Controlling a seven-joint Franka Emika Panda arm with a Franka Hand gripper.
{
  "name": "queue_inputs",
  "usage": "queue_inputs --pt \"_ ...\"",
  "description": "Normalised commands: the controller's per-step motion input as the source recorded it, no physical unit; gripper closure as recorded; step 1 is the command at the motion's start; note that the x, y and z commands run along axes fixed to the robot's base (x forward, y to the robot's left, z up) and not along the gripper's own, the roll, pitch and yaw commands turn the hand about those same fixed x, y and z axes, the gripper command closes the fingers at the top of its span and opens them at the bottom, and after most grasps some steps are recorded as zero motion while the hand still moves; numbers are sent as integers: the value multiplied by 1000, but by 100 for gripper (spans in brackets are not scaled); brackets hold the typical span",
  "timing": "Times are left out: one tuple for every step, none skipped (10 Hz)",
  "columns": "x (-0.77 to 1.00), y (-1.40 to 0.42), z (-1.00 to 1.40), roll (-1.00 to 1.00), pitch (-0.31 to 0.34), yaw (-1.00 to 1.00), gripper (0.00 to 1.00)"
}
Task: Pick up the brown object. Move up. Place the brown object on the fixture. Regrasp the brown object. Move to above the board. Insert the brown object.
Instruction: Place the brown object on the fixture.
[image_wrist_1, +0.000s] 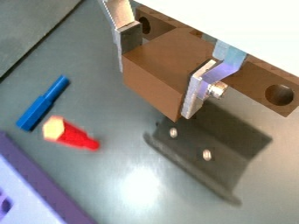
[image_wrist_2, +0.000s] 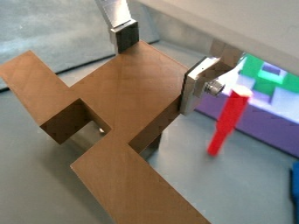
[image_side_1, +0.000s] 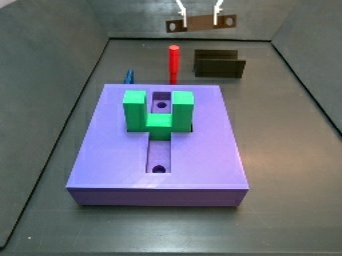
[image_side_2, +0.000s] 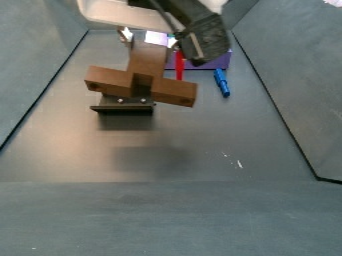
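The brown object (image_wrist_1: 158, 74) is a wood-coloured piece with a round hole (image_wrist_1: 281, 93) near one end. It hangs in the air between the silver fingers of my gripper (image_wrist_1: 165, 66), which is shut on it. In a wrist view the gripper (image_wrist_2: 162, 61) clamps its upper block. A side view shows the brown object (image_side_2: 140, 85) hovering just above the dark fixture (image_side_2: 123, 108). The fixture (image_wrist_1: 205, 153) lies below the held piece, apart from it. The lavender board (image_side_1: 160, 145), slot down its middle, lies in the foreground.
A green U-shaped block (image_side_1: 158, 110) sits on the board's far half. A red upright peg (image_side_1: 174, 60) stands behind the board, with a small blue piece (image_side_1: 131, 76) lying beside it. Grey walls enclose the floor on all sides.
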Motion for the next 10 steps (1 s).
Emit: queue_inputs --pt "951 -226 0 -437 71 -63 100" --pt "906 -231 0 -449 71 -63 100" --pt "931 -217 0 -486 149 -34 100" --pt "957 -217 0 -494 229 -3 100" --pt "857 -234 0 -494 200 0 100" --pt "854 -209 0 -509 206 0 100" --pt "777 -189 0 -509 189 0 100" --pt "506 -83 -3 -440 40 0 100" --pt "369 0 -80 -220 0 0 100" --pt "163 0 -94 -163 0 -6 100"
